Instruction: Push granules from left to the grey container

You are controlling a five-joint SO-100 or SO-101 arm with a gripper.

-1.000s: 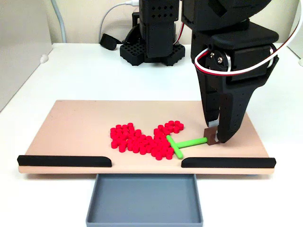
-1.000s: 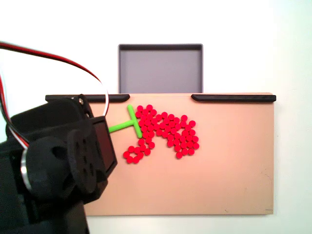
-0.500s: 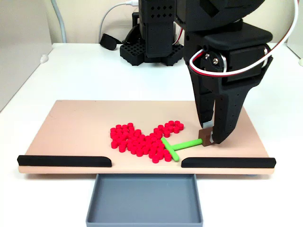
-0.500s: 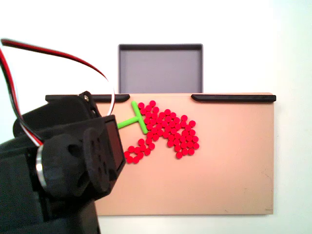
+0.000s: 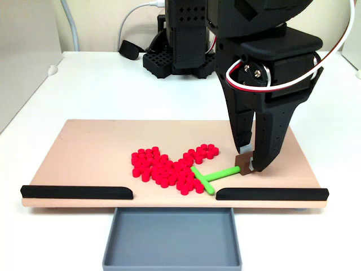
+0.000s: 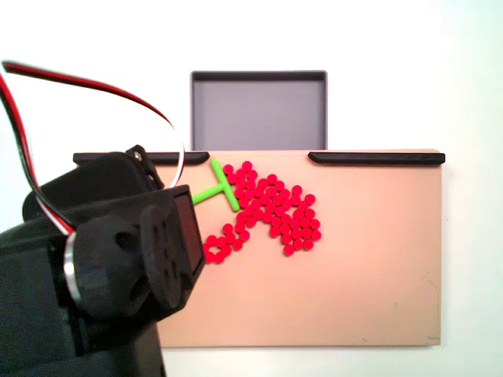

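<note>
The black arm reaches forward from its base at the back of the table and bends steeply down, red and white wires looping at its wrist. The gripper (image 5: 249,164) points almost straight down, its two tapered fingers closed on the brown end block of the pusher stick (image 5: 216,174).

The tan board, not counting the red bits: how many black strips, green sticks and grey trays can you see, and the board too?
Black strips: 2
Green stick: 1
Grey tray: 1
Tan board: 1
Total: 5
</note>
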